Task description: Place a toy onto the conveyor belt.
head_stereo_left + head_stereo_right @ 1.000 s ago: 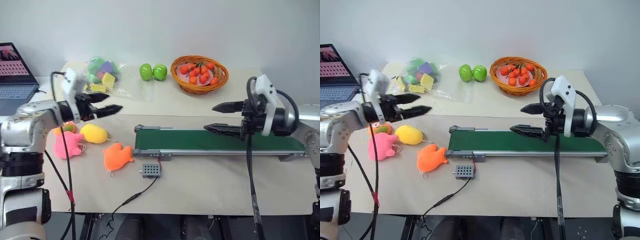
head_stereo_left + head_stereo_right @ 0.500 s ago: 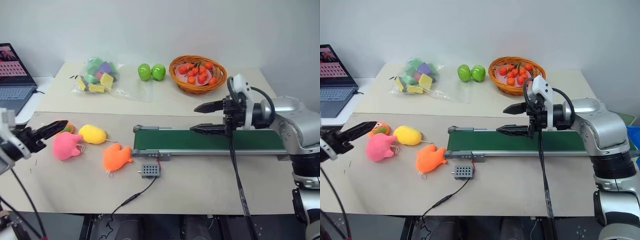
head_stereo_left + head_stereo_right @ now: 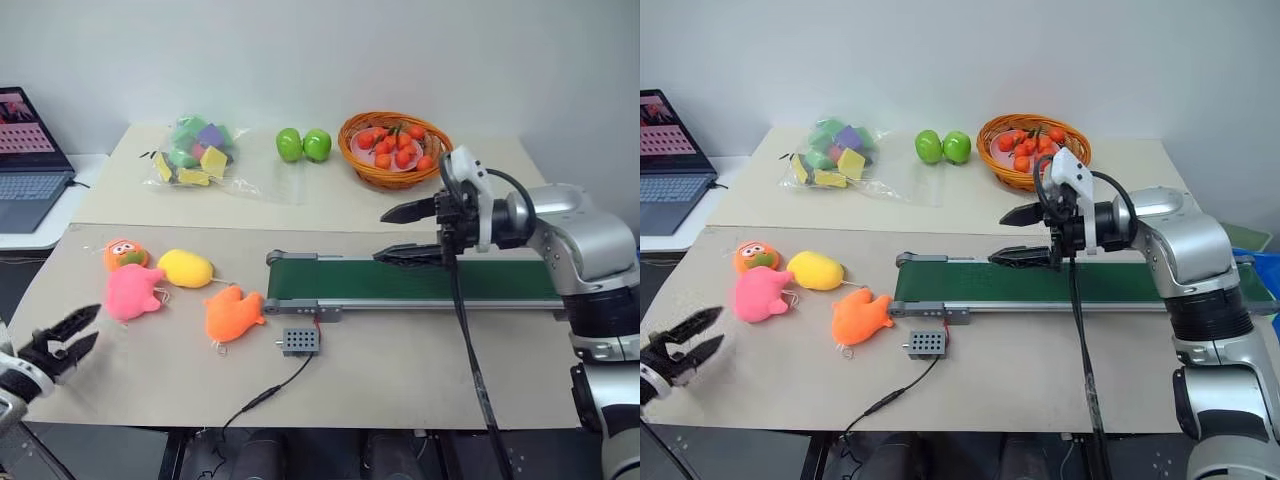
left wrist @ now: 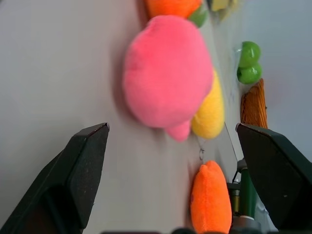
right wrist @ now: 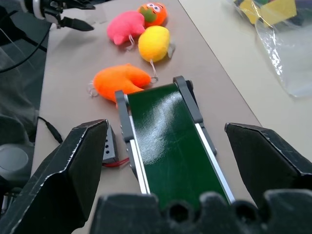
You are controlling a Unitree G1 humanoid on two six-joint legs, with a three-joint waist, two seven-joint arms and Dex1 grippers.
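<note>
**A:** ok so which arm gets the toy? Going big to small: the desk (image 3: 400, 380) has the belt (image 3: 430, 280) running sideways across the middle, its near end stopping just short of the plush pile on the robot's left.

**B:** left one, easy. The left tool (image 3: 62, 338) sits low at the desk's left front corner, and the toy (image 3: 133, 292) lies just ahead of it and a bit toward the belt. The right tool (image 3: 408, 233) hangs over the belt, well apart from the pile.

**A:** state of them?

**B:** both spread wide and holding nothing. In the left wrist view the fingers (image 4: 83, 170) stand far apart with the toy (image 4: 168, 73) square between them, further out, not touching.

**A:** so it's lined up?

**B:** looks like it to me. The toy is a rounded blob, no real long axis, so roll shouldn't matter much. I'd guess it only needs to push forward along the line it already points.

**A:** neighbours?

**B:** that's the catch. The yellow plush (image 3: 186, 267) touches the toy on the belt side, the round orange one (image 3: 124, 253) is just behind it, and the orange animal (image 3: 234, 313) sits between toy and belt. A wide-open tool could snag the yellow one.

**A:** and the toy itself?

**B:** on the desk, left of the belt's end, not on the belt yet.
</note>
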